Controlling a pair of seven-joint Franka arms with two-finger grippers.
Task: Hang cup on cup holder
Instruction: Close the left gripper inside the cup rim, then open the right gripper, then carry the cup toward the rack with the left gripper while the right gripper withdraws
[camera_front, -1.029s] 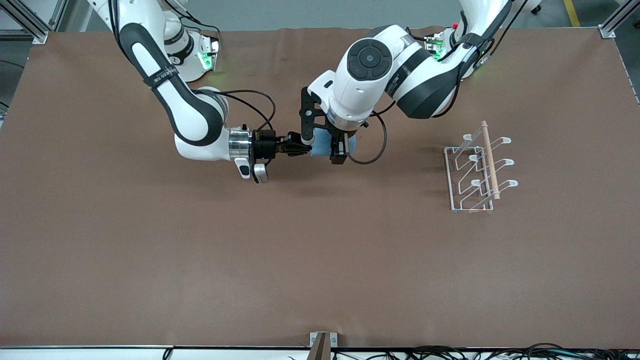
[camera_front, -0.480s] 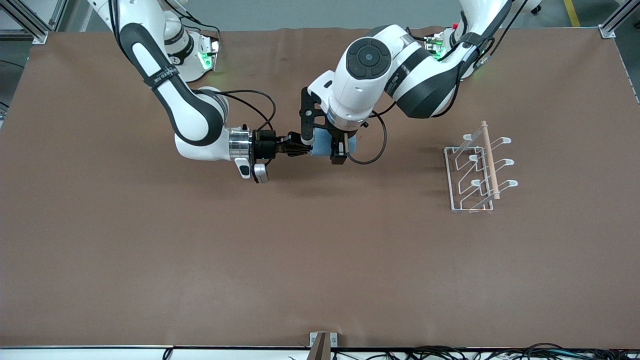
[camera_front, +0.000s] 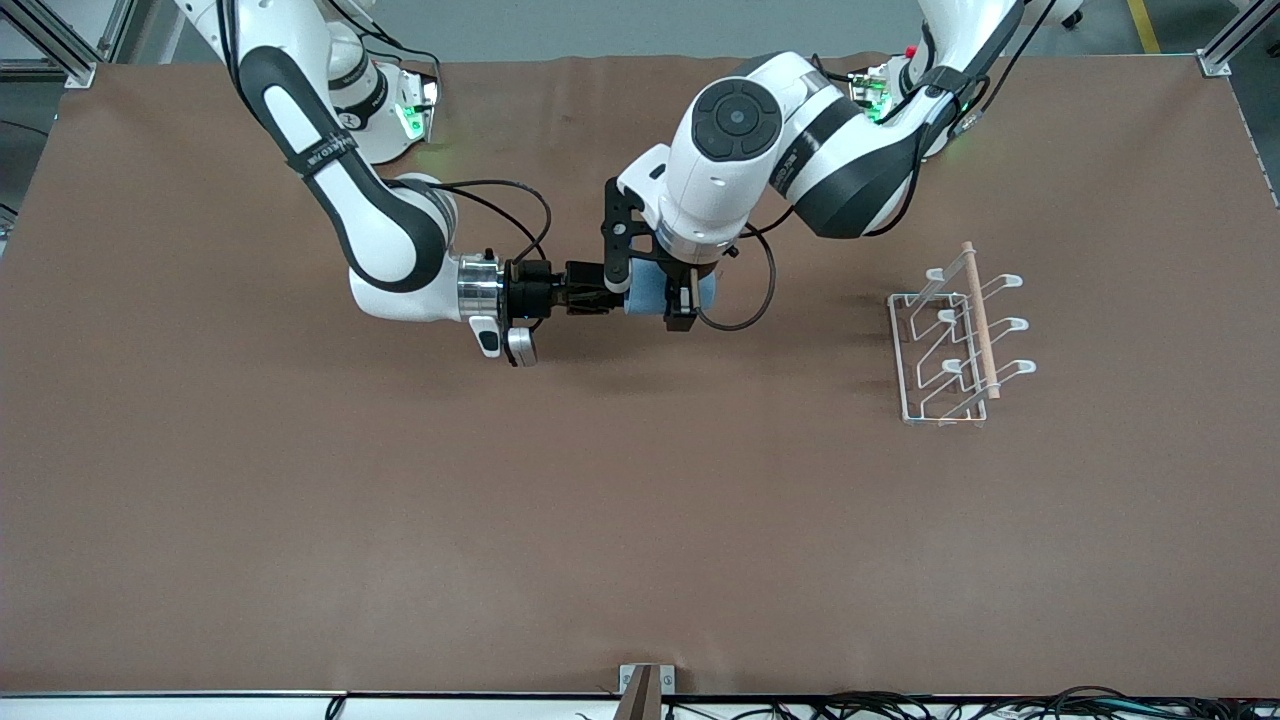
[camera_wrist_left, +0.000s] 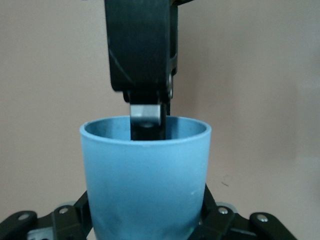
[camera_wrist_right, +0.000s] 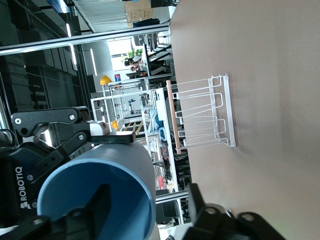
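Observation:
The light-blue cup (camera_front: 645, 291) is held in the air over the middle of the table, lying on its side. My left gripper (camera_front: 648, 296) comes from above and is shut on the cup's body (camera_wrist_left: 145, 185). My right gripper (camera_front: 608, 298) lies level at the cup's mouth. It is open, with one finger (camera_wrist_left: 145, 116) inside the rim and the other outside, a gap off the wall (camera_wrist_right: 95, 200). The white wire cup holder (camera_front: 950, 340) with its wooden rod stands toward the left arm's end of the table. It also shows in the right wrist view (camera_wrist_right: 205, 115).
The brown table mat (camera_front: 640, 520) is bare round the cup holder and toward the front camera. A black cable (camera_front: 740, 310) loops from the left wrist beside the cup.
My right gripper's fingers have spread apart at the cup's rim. The cup and both arms have barely moved.

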